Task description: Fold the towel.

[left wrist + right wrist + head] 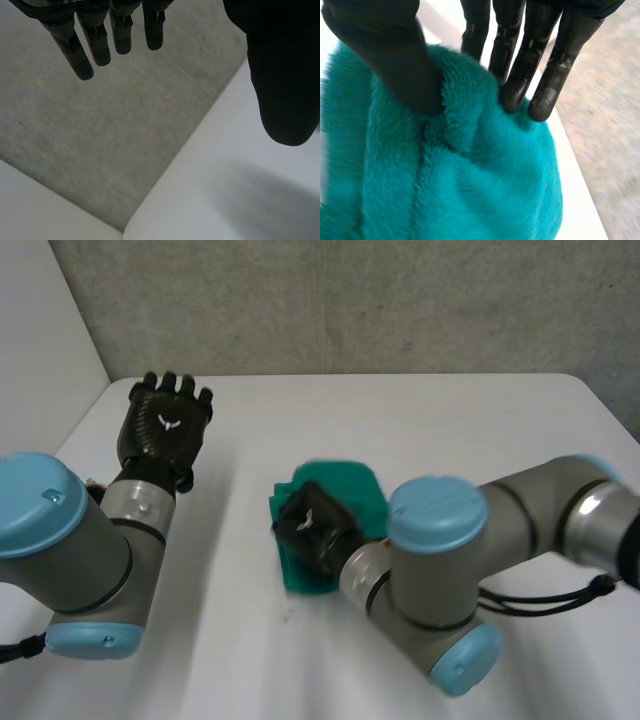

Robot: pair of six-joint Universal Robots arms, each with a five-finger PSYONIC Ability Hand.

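Note:
A teal fluffy towel [352, 491] lies bunched in a small folded heap near the middle of the white table [470, 430]. My right hand [312, 526] rests on its near left part. In the right wrist view the thumb [402, 60] and the straight fingers [525, 70] squeeze a raised ridge of the towel [470, 190] between them. My left hand [166, 424] is held up over the far left part of the table, well away from the towel. Its fingers [95, 42] are straight and spread, with nothing in them.
The table's far edge meets a grey wall [350, 300], and a white panel [40, 330] stands at the left. In the left wrist view the table's rounded corner [150, 220] lies beyond the fingertips. My right arm [470, 560] crosses the near right part of the table.

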